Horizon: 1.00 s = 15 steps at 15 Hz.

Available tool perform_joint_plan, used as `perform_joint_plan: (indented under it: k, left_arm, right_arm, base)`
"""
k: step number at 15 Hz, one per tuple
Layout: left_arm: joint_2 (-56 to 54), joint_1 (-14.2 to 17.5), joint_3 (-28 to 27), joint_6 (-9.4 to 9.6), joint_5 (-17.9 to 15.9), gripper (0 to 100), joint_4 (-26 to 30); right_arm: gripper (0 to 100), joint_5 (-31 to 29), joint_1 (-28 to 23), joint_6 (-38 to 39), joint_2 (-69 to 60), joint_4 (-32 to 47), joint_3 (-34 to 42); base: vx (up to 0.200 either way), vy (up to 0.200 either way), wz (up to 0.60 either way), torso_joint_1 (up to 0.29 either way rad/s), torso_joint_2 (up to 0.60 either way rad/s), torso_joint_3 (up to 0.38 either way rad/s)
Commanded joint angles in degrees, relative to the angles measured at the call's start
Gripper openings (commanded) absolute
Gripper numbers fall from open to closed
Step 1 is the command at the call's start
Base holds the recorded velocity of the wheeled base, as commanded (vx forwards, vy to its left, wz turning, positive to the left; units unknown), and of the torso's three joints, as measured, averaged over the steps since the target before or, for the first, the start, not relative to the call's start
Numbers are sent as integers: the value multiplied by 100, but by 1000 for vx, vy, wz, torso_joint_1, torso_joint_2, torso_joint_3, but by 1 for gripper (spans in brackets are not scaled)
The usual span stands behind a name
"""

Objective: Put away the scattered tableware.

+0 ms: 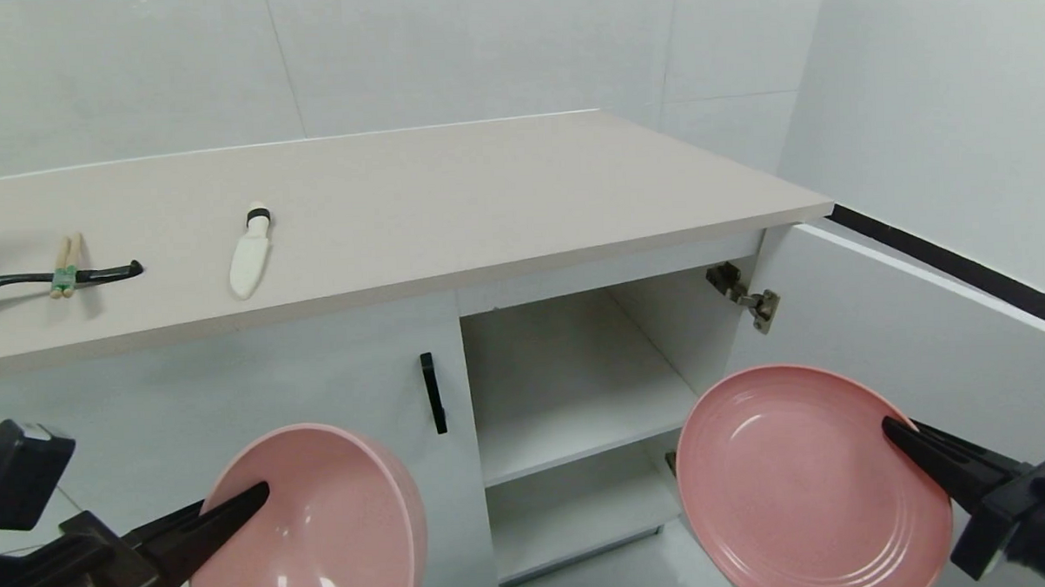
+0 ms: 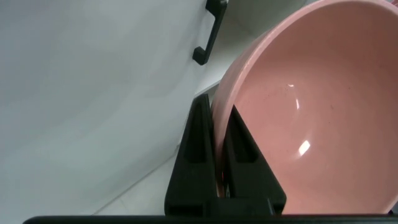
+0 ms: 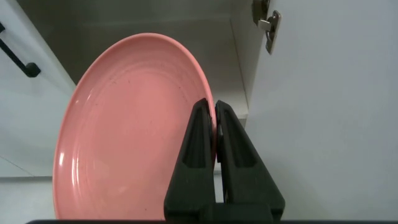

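Observation:
My left gripper is shut on the rim of a pink bowl, held low in front of the closed left cabinet door. Over on the right, a pink plate hangs tilted by its rim in my right gripper, which is shut on it, just outside the open cabinet. On the countertop lie a white knife and a small wooden clip.
The cabinet's right door stands swung open, with its hinge showing. Two bare white shelves sit inside. A black handle is on the closed left door. A black cable lies at the counter's left edge.

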Motion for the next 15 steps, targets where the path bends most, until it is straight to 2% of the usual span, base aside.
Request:
perform_joint_plan:
  k: [1,5,9,13,15]
  left_arm:
    - [-1,1,-5,-1,1,0,-5]
    - [-1,1,-5,-1,1,0,4]
    - [8,10,-5,-1,1,0,4]
    - [8,1,-5,-1,1,0,13]
    - [8,10,-5,-10,1,0,13]
  right_arm:
    - [0,-1,11,3,-12,29,0]
    - [0,-1,11,3,-30,64,0]
    - [0,-1,-6,3,-30,55,0]
    - [0,-1,-94,-5,-12,64,0]
    - [0,-1,-112,-5,-12,64,0]
  base:
    - [0,0,0,-36,80,71]
    - [0,0,0,1,13,9]
    - [0,0,0,-11,205,185]
    - [0,0,0,0,39,34]
    - [0,0,0,-373,71,-327]
